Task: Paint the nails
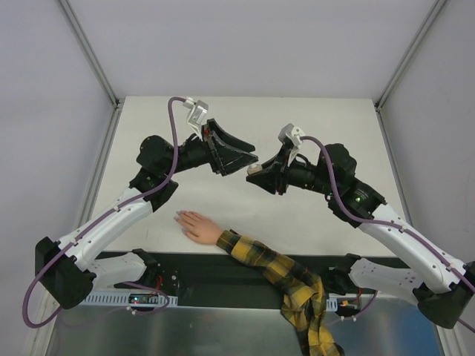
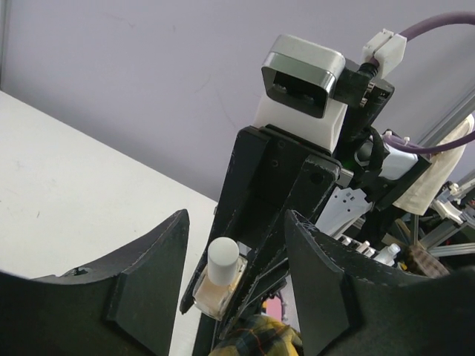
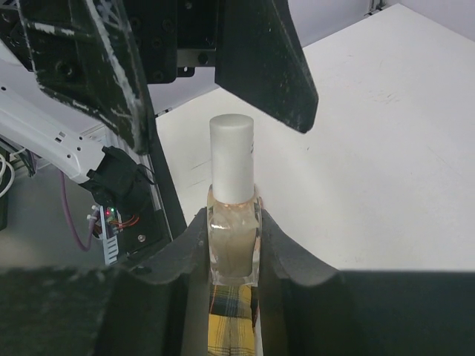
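We note the right gripper (image 3: 232,222) clamped on the polish bottle (image 3: 232,248), its white cap (image 3: 231,159) free, and the left gripper (image 2: 236,219) part-open and empty just short of it; we would centre those jaws squarely on the cap before closing and twisting, the nails (image 1: 180,216) lying well below on the table (image 1: 312,222).
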